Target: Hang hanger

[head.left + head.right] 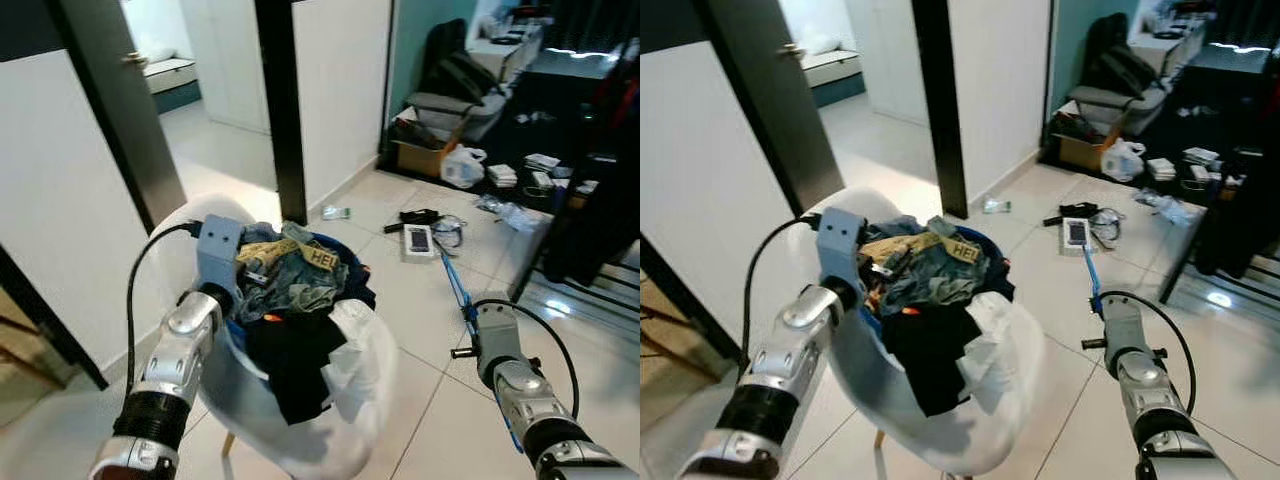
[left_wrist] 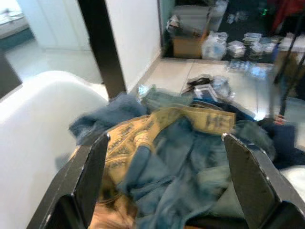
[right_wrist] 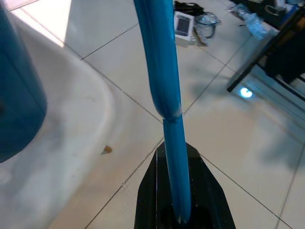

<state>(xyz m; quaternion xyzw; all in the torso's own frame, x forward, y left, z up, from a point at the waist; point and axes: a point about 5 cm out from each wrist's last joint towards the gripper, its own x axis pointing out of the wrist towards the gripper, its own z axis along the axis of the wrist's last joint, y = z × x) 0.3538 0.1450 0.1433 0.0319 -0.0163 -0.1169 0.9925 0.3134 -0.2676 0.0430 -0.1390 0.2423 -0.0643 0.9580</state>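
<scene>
1. The right gripper is clamped on a blue hanger, its long bar running straight out ahead.
2. The left gripper gapes wide over the clothes pile on a white chair.

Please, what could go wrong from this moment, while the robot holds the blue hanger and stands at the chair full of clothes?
1. The right claw grips the blue hanger only at one thin end, so it may swing or slip.
2. The open left claw hovers over the pile of clothes on the white chair; it could drag several garments off at once.
3. Loose things lie on the floor ahead; stepping there could be risky.
</scene>
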